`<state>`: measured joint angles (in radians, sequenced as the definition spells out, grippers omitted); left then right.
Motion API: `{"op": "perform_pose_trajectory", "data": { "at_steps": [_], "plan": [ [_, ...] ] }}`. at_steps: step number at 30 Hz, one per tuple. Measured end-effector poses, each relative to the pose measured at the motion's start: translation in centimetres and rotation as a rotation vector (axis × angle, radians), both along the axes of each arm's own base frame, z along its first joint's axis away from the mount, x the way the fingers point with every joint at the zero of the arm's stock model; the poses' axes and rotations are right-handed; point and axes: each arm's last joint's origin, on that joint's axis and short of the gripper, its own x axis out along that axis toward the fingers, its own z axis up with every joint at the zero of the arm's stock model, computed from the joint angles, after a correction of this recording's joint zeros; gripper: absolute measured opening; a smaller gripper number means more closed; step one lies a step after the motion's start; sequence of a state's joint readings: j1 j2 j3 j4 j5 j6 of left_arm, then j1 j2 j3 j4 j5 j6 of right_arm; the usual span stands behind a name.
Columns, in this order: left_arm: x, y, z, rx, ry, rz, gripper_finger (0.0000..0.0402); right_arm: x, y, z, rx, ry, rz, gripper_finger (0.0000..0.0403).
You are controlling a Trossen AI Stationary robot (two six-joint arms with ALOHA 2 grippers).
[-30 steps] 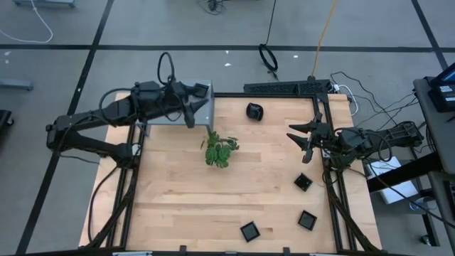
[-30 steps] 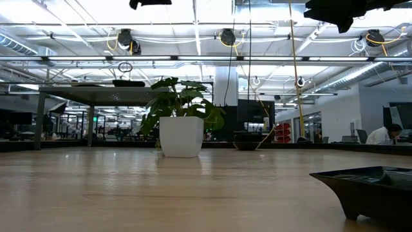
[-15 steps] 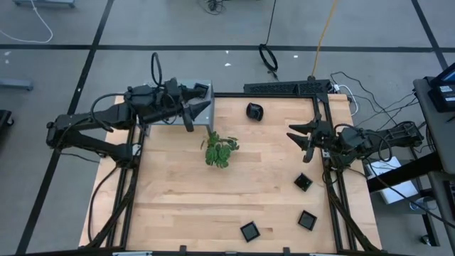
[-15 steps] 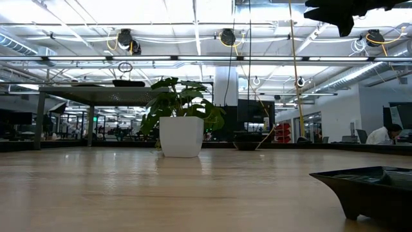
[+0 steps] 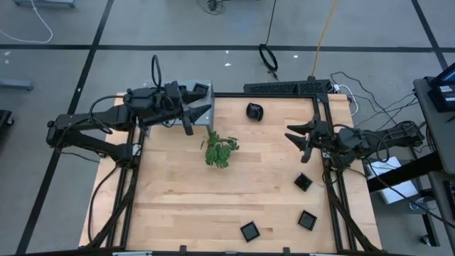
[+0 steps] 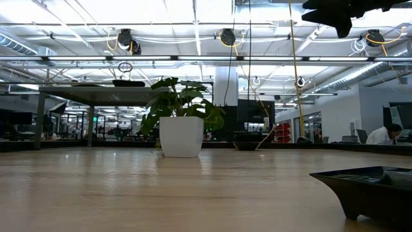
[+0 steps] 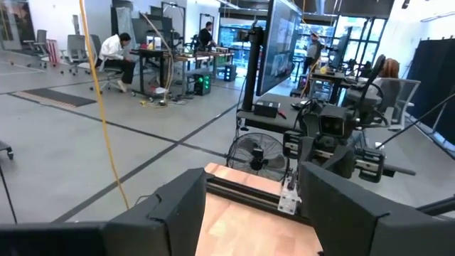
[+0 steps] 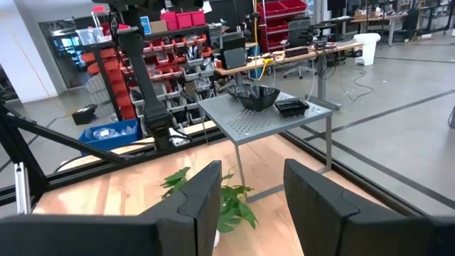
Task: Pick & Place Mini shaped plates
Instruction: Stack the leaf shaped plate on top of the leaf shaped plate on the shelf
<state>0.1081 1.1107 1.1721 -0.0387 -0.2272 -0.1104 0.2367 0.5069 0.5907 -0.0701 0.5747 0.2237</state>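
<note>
Overhead camera looked straight down on the light wooden table (image 5: pixel 213 192); low camera faced level across it; wrist cameras faced each other, only the right one showing the green leafy potted plant (image 5: pixel 219 151).

Two arms, matte black throughout, built of slim tubular links with bulkier joint housings. Black cable looped above left arm's forearm; further black cabling along right arm. Left gripper (image 5: pixel 195 108): two broad, flat, dark fingers (image 7: pixel 178 206), plain-faced. Right gripper (image 5: pixel 298 136): matching pair of dark, blunt-tipped fingers (image 8: pixel 201 190).
</note>
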Motion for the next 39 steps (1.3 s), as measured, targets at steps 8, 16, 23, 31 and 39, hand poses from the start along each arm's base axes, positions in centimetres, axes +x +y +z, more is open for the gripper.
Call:
{"op": "perform_pose_trajectory", "data": {
  "at_steps": [8, 16, 23, 31, 39],
  "plan": [
    [0.0, 0.0, 0.0, 0.001, 0.002, 0.0, 0.023, 1.3, 0.1, 0.4, 0.009, -0.054, -0.037, 0.0141],
    [0.0, 0.0, 0.0, -0.005, 0.0, 0.0, 0.023, 3.5, -1.2, -0.2, 0.009, -0.039, -0.148, 0.0142],
    [0.0, 0.0, 0.0, -0.006, 0.0, 0.0, 0.023, 4.8, -3.7, -1.3, 0.099, -0.01, -0.235, 0.0142],
    [0.0, 0.0, 0.0, -0.006, 0.0, -0.001, 0.023, 6.9, -6.7, -2.1, 0.182, 0.133, -0.219, 0.0142],
    [0.0, 0.0, 0.0, -0.036, -0.01, -0.002, 0.023, 8.3, -9.8, -3.5, 0.198, 0.47, -0.217, 0.0142]
  ]
}}
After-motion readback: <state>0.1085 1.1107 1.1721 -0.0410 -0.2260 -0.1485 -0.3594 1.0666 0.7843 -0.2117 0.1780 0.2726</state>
